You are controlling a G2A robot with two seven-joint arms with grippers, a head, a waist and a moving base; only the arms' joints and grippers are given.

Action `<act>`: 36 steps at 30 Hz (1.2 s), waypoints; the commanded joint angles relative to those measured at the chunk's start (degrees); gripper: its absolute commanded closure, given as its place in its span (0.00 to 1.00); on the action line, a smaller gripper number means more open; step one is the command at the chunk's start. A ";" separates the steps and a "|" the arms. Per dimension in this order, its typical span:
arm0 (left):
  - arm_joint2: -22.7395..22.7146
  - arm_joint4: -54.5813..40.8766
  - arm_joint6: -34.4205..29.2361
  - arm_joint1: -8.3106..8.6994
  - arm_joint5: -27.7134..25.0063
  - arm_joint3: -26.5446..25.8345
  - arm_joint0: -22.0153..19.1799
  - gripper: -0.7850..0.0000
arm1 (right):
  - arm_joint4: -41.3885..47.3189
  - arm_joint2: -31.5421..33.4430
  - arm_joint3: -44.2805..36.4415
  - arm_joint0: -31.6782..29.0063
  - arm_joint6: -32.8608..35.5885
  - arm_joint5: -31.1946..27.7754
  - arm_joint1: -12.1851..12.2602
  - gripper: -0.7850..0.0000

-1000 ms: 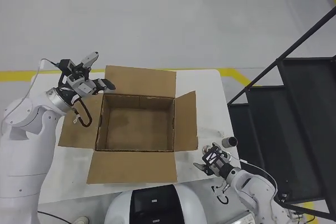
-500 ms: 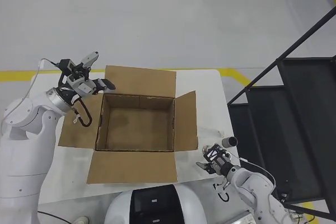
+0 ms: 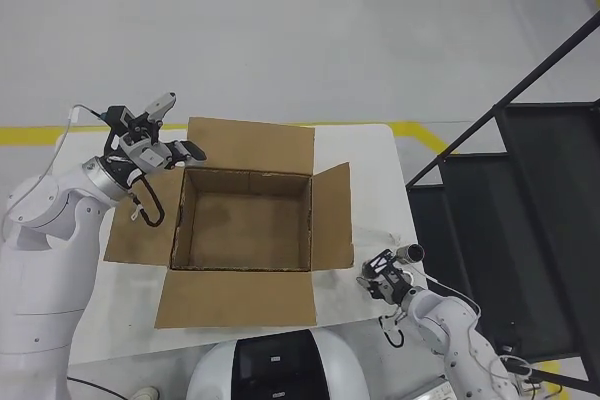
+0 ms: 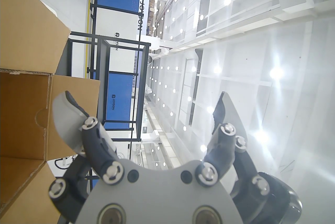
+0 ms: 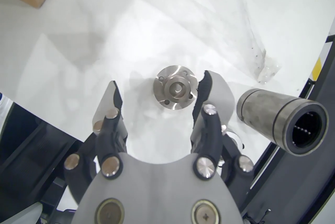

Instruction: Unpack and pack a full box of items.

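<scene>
An open cardboard box (image 3: 242, 230) with all flaps folded out stands mid-table, and its bare brown floor shows. My left gripper (image 3: 177, 127) hangs open at the box's far left corner, holding nothing; the left wrist view has that gripper (image 4: 143, 99) beside the box wall (image 4: 23, 110). My right gripper (image 3: 378, 272) is low over the table right of the box, open. A small round metal flange (image 5: 176, 91) lies flat between the right gripper's (image 5: 160, 86) fingers, close to one pad. A steel cylinder (image 5: 282, 123) lies just outside that finger, at the table's right edge (image 3: 412, 252).
A crumpled clear plastic bag (image 5: 264, 70) lies on the white table (image 3: 380, 180) beyond the flange. A black metal staircase (image 3: 520, 200) stands close against the table's right side. The box's front flap (image 3: 235, 298) reaches near the table's front edge.
My right gripper has shifted a little away from the front edge, toward the steel cylinder, and its forearm has moved slightly left. The left arm and box are unchanged.
</scene>
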 commanded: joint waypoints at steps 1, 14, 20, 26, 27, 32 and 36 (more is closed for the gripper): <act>0.00 0.00 0.00 0.00 0.00 0.00 0.00 0.00 | 0.36 0.07 0.81 0.45 -0.04 0.44 0.03 0.50; 0.00 0.00 0.00 0.00 0.00 0.00 0.00 0.00 | 1.33 -0.60 2.85 1.86 0.24 2.91 0.27 0.47; 0.00 0.00 0.00 0.00 0.00 0.00 0.00 0.00 | 1.34 -1.20 3.18 2.28 0.65 2.99 0.41 0.91; 0.00 0.00 0.00 0.00 0.00 0.00 0.00 0.00 | 1.19 -1.27 2.01 1.69 0.22 2.57 0.66 1.00; 0.00 0.00 0.00 0.00 0.00 0.00 0.00 0.00 | 1.27 -0.88 1.13 1.09 -0.15 2.24 0.76 1.00; 0.00 0.00 0.00 0.00 0.00 0.00 0.00 0.00 | 1.65 3.46 -6.58 -4.88 -1.30 -0.52 1.60 1.00; 0.00 0.00 0.00 0.00 0.00 0.00 0.00 0.00 | 3.63 8.44 -14.57 -11.27 -3.75 -5.18 2.33 1.00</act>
